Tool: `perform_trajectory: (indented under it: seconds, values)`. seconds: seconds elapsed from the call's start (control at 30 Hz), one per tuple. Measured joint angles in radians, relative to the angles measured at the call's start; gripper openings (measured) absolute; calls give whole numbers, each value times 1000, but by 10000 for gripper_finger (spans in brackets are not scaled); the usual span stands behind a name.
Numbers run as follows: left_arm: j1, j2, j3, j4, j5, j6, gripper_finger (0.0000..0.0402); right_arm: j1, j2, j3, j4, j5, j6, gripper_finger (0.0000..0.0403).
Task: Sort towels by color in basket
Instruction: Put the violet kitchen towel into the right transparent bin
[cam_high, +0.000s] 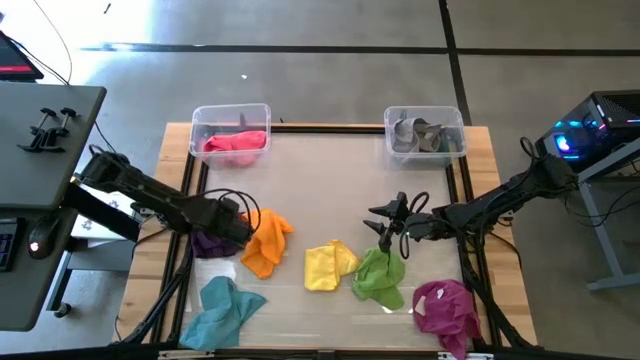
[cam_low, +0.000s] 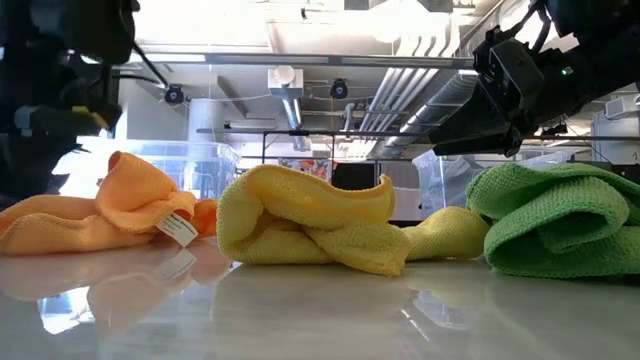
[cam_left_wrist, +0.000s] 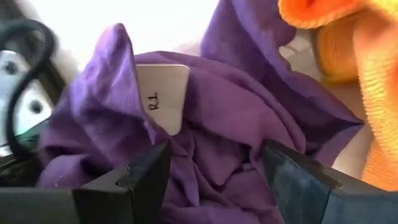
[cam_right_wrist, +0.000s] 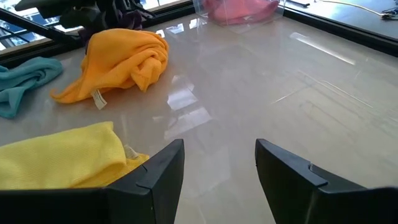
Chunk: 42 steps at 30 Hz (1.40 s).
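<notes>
The purple towel (cam_left_wrist: 249, 124) lies bunched on the table at its left side, next to the orange towel (cam_high: 265, 240), and shows a white tag (cam_left_wrist: 163, 93). My left gripper (cam_left_wrist: 214, 162) is open and low over it, one finger on each side of its folds. My right gripper (cam_right_wrist: 221, 149) is open above bare table, just far of the lime green towel (cam_high: 380, 275). The yellow towel (cam_high: 328, 265), teal towel (cam_high: 222, 305) and magenta towel (cam_high: 445, 305) lie along the near side. A pink towel (cam_high: 235, 140) sits in the left bin and a grey one (cam_high: 425, 135) in the right bin. My left gripper comes at the purple towel's middle folds (cam_left_wrist: 211, 143) from nearly straight above, with its open fingers (cam_left_wrist: 146, 171) on either side of them. Whether the fingertips touch the cloth I cannot tell. The towel lies slack on the table.
Two clear plastic bins stand at the far edge, the left bin (cam_high: 200, 115) and the right bin (cam_high: 455, 118). A dark frame (cam_high: 465, 190) runs round the work area. Bare glossy table (cam_high: 330, 190) lies between the bins and the towels.
</notes>
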Motion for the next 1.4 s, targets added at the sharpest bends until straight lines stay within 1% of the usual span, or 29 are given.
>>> perform_trajectory:
  seconds: [0.13, 0.2, 0.27, 0.37, 0.43, 0.53, 0.57, 0.6, 0.7, 0.8, 0.9, 1.0, 1.07, 1.13, 1.17, 1.2, 1.27, 1.33, 1.4]
  values:
    - [0, 0, -69, 170, 45, 84, 220, 0, 0, 0, 0, 0, 0, 192]
    - [8, 0, -113, 269, 50, 126, 204, 0, 0, 0, 0, 0, 0, 192]
    - [22, -5, -142, 321, 49, 147, 182, 0, 0, 0, 0, 0, 0, 192]
    - [44, -3, -150, 312, 41, 143, 140, 0, 0, 0, -1, 0, 0, 192]
    - [55, -4, -138, 284, 17, 156, 102, 0, 0, 0, -1, 0, 1, 192]
    - [73, 3, -104, 218, -64, 200, 34, 0, 0, 0, 3, 2, 1, 192]
    - [80, 2, -83, 193, -91, 201, 19, 0, 0, 0, 2, 5, 1, 192]
    - [90, 0, -55, 167, -117, 201, 12, 0, 0, 0, 4, 6, 1, 192]
    - [108, 1, 32, 92, -175, 251, 19, 0, 0, 0, 6, 6, 3, 192]
    - [119, 0, 133, 18, -307, 326, 13, 0, 0, 0, 6, 6, 8, 192]
    - [131, 0, 233, -78, -495, 370, 5, 0, 0, 0, 6, 7, 8, 192]
    - [136, 0, 332, -97, -685, 457, 5, 0, 0, 0, 6, 7, 22, 193]
    - [134, -1, 387, -53, -802, 566, 6, 0, 0, 0, 6, 7, 27, 192]
    - [133, -1, 430, 71, -890, 720, 6, 0, -1, 0, 7, 7, 22, 193]
    - [133, -1, 444, 149, -906, 816, 6, 3, -8, 0, 0, 7, 10, 192]
    - [133, -1, 454, 236, -901, 919, 7, 8, -23, 2, -13, 7, -7, 193]
    - [133, -1, 460, 428, -834, 1140, 7, 21, -67, 20, -37, 7, -38, 192]
    - [133, 0, 460, 589, -712, 1312, 7, 37, -133, 45, -105, 14, -62, 192]
    - [135, 4, 460, 714, -596, 1416, 7, 58, -209, 85, -222, 44, -83, 192]
